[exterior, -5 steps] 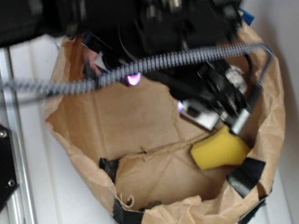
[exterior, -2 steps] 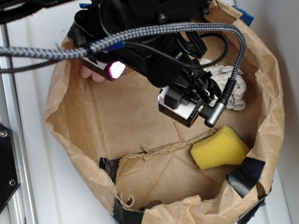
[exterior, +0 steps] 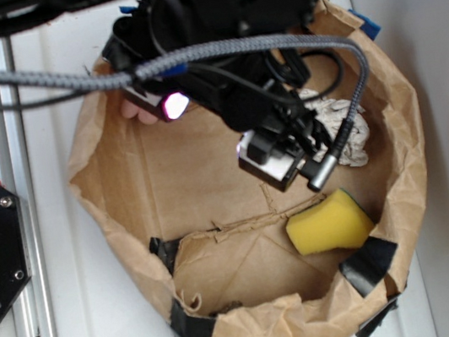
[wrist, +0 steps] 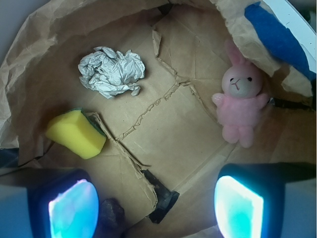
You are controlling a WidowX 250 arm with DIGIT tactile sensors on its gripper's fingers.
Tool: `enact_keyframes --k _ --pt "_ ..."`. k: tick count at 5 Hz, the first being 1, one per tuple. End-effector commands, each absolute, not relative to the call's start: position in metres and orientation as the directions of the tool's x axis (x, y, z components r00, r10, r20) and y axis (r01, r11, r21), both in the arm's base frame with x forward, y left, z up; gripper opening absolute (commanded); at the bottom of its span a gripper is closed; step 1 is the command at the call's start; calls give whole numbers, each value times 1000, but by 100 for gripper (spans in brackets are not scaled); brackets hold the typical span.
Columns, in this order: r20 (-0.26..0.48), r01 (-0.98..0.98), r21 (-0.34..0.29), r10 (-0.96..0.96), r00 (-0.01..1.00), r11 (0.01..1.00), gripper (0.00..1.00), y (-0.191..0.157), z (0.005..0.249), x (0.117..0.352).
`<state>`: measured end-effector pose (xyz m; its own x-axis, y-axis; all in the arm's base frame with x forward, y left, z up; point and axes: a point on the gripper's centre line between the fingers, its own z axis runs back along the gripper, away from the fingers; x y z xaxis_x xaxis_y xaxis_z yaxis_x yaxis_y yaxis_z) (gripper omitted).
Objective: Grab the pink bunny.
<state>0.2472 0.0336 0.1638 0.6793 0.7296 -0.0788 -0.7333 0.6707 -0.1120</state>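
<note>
The pink bunny lies face up on the brown paper floor in the wrist view, against the right wall, with its ears pointing away from me. My gripper hangs above the floor, open, nothing between its glowing pads. The bunny is beyond the right pad and apart from it. In the exterior view the gripper hovers over the bag's upper middle. Only a sliver of the pink bunny shows there, beside the lit fingertip; the arm hides the rest.
All lies in a wrinkled brown paper bag with raised walls and black tape patches. A crumpled white-grey paper ball and a yellow sponge lie on the left of the wrist view. Blue tape marks the rim behind the bunny.
Over the last second the arm swung from above the sponge toward the bag's upper left, uncovering the paper ball. Since 0.4 s ago it has barely moved.
</note>
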Motion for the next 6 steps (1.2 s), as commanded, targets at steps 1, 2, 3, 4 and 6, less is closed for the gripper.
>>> enact_keyframes --k 1,2,3,4,6 --pt "-44 -757 13 757 652 653 100 24 124 269" --pt "-39 -756 36 757 653 654 100 21 113 273" --pt "-15 -746 54 748 664 664 100 16 108 264" --pt "6 -735 57 736 677 675 100 22 98 248" --pt "0 -732 82 734 679 676 100 46 91 225"
